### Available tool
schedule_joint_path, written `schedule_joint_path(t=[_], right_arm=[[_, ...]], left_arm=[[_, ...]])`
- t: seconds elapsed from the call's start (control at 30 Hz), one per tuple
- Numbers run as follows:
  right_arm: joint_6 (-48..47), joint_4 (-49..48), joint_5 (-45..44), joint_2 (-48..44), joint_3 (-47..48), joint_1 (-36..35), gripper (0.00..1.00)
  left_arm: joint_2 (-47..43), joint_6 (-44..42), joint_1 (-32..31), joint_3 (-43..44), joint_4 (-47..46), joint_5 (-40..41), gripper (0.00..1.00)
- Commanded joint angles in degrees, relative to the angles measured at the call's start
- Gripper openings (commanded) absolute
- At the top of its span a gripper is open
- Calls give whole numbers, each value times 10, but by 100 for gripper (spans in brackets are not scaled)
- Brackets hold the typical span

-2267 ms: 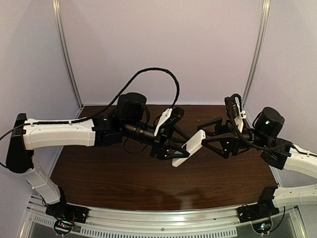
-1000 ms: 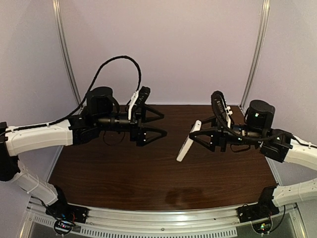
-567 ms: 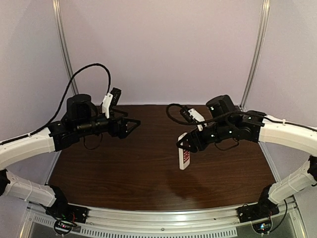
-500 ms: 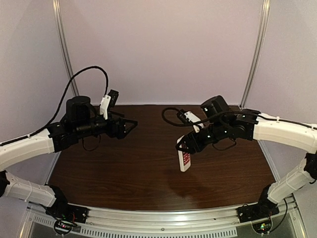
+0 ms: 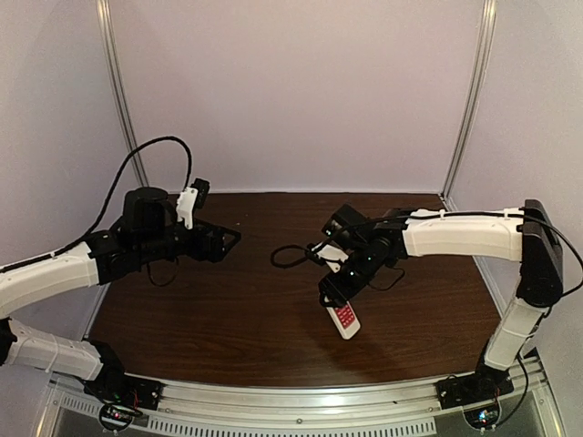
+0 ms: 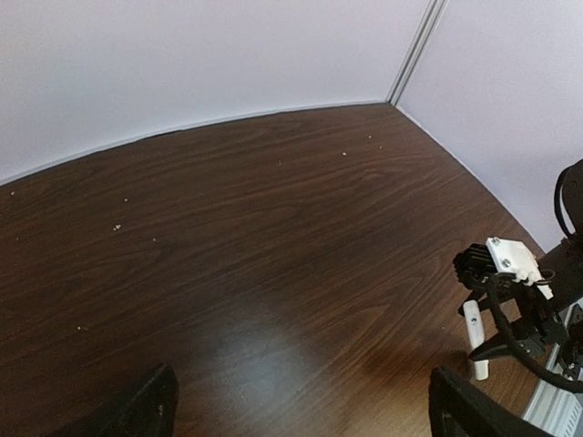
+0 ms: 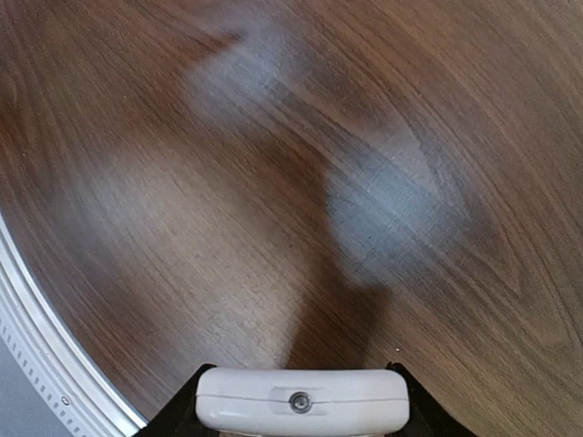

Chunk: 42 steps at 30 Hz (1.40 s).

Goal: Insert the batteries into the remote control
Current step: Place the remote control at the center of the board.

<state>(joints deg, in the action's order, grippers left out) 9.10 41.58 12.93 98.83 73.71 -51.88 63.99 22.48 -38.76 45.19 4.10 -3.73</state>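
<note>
No brand or lettering could be read. The rows of buttons on the red face of the remote control (image 5: 344, 318) were too small to make out. Its white end carried only one small screw, seen in the right wrist view (image 7: 302, 401).

The right fingers (image 5: 335, 289) were closed on the upper end of the remote, one black finger on each side of it (image 7: 182, 417). They held it over the middle of the table (image 5: 209, 319), sloping down toward the near edge with the red face up. Whether its lower end touched the wood could not be told. From the left wrist view the remote (image 6: 473, 337) showed edge-on as a thin white strip.

The left fingers (image 5: 228, 238) were spread wide with nothing between them (image 6: 146, 410), above the left side of the table and well apart from the remote.

A black cable (image 5: 291, 257) looped beside the right wrist. A metal rail (image 5: 301, 396) ran along the near edge, and pale lilac walls (image 5: 301, 91) closed in the back.
</note>
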Motion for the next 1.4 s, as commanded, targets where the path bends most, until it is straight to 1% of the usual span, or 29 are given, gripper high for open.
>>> schedule_joint_path(t=[0.0, 0.13, 0.37, 0.63, 0.8, 1.07, 1.27, 1.37], right_arm=[[-5, 13, -30, 29, 20, -10, 17], [-1, 4, -31, 57, 25, -16, 19], [3, 3, -42, 106, 39, -19, 22], [6, 9, -48, 142, 52, -25, 26], [8, 14, -47, 159, 59, -29, 29], [7, 20, -43, 180, 63, -30, 40], [11, 14, -24, 182, 66, -31, 55], [12, 10, -13, 176, 68, -30, 66]], left_arm=[[-7, 13, 7, -25, -8, 13, 98], [-6, 10, 7, -33, -11, 8, 97], [-1, 22, 7, -55, -45, -6, 97], [-2, 15, 7, -66, -68, -1, 97], [2, 14, 7, -71, -72, -1, 98], [-1, 12, 7, -71, -66, 14, 97], [7, 7, 7, -57, -44, 17, 97], [9, 6, 7, -45, -23, 16, 97]])
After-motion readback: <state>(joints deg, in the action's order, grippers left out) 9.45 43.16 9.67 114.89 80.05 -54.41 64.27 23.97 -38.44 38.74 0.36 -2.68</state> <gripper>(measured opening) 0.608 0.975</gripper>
